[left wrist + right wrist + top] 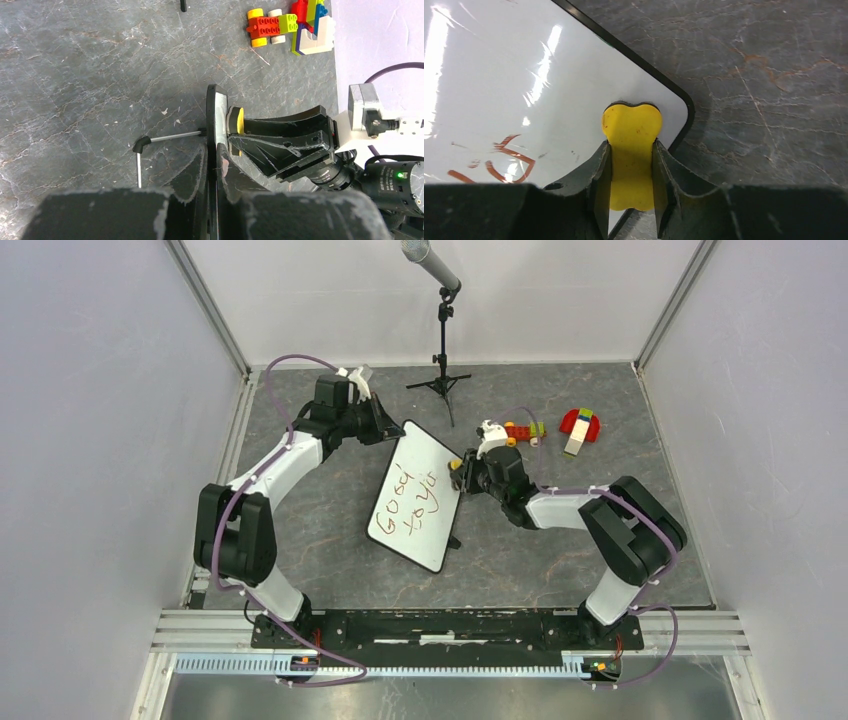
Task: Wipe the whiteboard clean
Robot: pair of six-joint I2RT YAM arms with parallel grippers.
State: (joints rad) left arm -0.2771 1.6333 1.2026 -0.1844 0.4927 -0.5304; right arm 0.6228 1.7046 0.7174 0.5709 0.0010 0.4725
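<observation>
The whiteboard is held tilted on the worktop by the left jaws, clamped on its far edge, while a yellow eraser, clamped in the right jaws, is pressed at its right corner, the red writing lying leftward along the long axis.

From the right wrist, the board runs off the left and top edges, so only scraps of its red writing show. The lower end of the eraser is buried between the fingers of the right gripper. From the left wrist the board is edge-on, only a narrow strip of its face showing.
</observation>
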